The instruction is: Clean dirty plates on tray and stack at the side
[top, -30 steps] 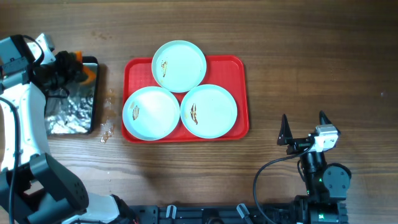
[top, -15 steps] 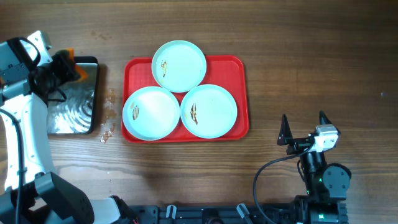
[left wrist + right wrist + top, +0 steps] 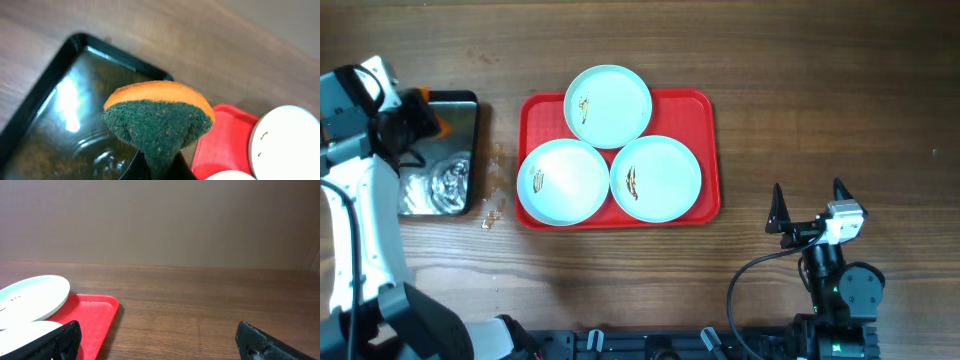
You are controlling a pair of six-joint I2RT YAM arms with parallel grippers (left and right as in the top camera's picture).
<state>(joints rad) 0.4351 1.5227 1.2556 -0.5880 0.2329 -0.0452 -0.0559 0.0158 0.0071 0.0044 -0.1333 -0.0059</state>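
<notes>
Three pale mint plates with small brown smears sit on the red tray (image 3: 705,150): one at the back (image 3: 608,106), one front left (image 3: 563,181), one front right (image 3: 656,178). My left gripper (image 3: 418,115) is shut on an orange and green sponge (image 3: 159,117) and holds it above the black pan's (image 3: 460,110) back part. The left wrist view shows the tray (image 3: 225,142) and a plate (image 3: 285,142) at the right. My right gripper (image 3: 810,205) is open and empty, to the right of the tray; the right wrist view shows its fingers (image 3: 157,340) with the tray (image 3: 95,312) at the left.
The black pan holds rippling water (image 3: 445,180). Small wet spots and crumbs (image 3: 492,205) lie on the wood between pan and tray. Bare wooden table (image 3: 820,100) lies right of the tray.
My left gripper has lifted the sponge a little and moved left. The water is settling. The right arm has not moved.
</notes>
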